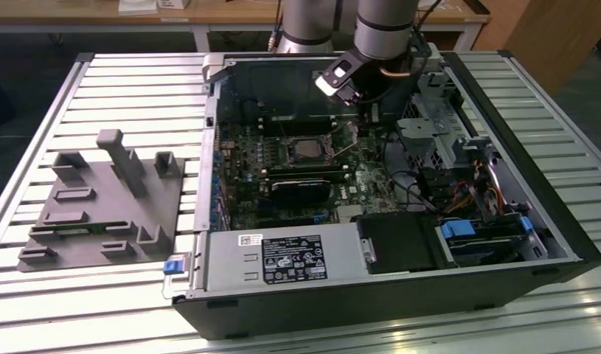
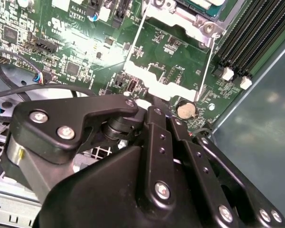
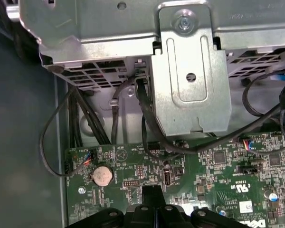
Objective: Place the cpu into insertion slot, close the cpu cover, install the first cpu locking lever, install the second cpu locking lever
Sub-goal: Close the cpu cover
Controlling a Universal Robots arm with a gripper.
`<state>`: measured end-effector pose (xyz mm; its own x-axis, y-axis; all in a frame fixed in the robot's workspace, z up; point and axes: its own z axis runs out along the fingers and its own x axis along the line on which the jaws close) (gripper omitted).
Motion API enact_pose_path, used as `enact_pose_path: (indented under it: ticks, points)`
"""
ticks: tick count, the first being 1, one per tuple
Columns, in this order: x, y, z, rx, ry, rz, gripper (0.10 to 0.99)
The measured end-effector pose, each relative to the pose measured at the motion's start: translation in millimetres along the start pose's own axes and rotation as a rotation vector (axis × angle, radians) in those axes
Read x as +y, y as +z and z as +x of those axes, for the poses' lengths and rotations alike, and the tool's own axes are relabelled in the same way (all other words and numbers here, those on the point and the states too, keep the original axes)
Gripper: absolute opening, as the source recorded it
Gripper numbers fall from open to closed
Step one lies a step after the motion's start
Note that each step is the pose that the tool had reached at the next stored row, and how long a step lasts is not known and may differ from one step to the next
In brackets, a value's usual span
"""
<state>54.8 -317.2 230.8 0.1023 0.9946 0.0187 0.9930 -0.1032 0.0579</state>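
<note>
cpu [image 1: 305,150]: lies flat with its silvery top up, seated in the insertion slot [image 1: 327,150] near the middle of the motherboard, inside the open computer case [image 1: 379,310] on the slatted tabletop [image 1: 133,81].
cpu axis: it is square, so it has no real long axis. Its edges run parallel to the memory slots [image 2: 247,42], and its face points straight up out of the case.
cpu cover [image 2: 154,80]: in the second wrist view it looks swung open. Green board shows through its cut-out; the hinge end sits by the socket and the free edge lies toward the coin cell [image 2: 185,110]. Thin wire levers seem to run along both of its sides.
claw [image 3: 153,195]: low over the board, just beside the coin cell and near the cover's free edge, on the exterior view's right of the socket. Its fingers appear drawn together with nothing between them.
step in hand: judged to be closing the cover, since the chip is already seated.
doing it well: meet the free edge squarely and swing the frame about its hinge, never sideways. Light, even pressure should let it drop flat around the chip without nudging it. Stay clear of both levers, the coin cell and the cables [image 3: 147,118] under the metal drive cage [image 3: 190,85].
</note>
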Motion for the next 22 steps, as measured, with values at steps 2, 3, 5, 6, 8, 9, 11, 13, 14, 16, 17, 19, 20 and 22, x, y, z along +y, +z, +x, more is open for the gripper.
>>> enact_pose_path:
  ticks: [2, 3, 5, 6, 8, 9, 11, 13, 14, 16, 17, 19, 20, 22]
  points:
    - [-0.2, 0.0, 0.0, 0.0002, 0.0, 0.0, 0.106]
    - [-0.2, 0.0, 0.0, 0.0002, 0.0, 0.0, 0.106]
    - [-0.4, -0.2, 0.0, -0.0001, 0.0, 0.0, 0.106]
    - [-0.7, -0.8, -0.1, -0.0006, 0.0, 0.0, 0.106]
    - [-1.0, -2.5, -0.1, 0.0, 0.0, 0.0, 0.106]
    - [-1.0, -3.6, -0.1, 0.0002, 0.0, 0.0, 0.106]
    - [-1.2, -5.6, -0.1, 0.0005, 0.0, 0.0, 0.106]
    - [-1.9, -6.7, -0.1, 0.001, 0.0, 0.0, 0.106]
    - [-2.9, -6.8, -0.2, 0.0013, 0.0, 0.0, 0.106]
    - [-6.0, -7.0, -0.5, 0.0013, 0.0, 0.0, 0.106]
    - [-7.9, -7.2, -0.7, 0.0013, 0.0, 0.0, 0.106]
    - [-11.5, -7.4, -1.1, 0.0014, 0.0, 0.0, 0.106]
    - [-13.3, -7.5, -1.3, 0.0014, 0.0, 0.0, 0.106]
    - [-16.6, -7.7, -1.6, 0.0014, 0.0, 0.0, 0.106]
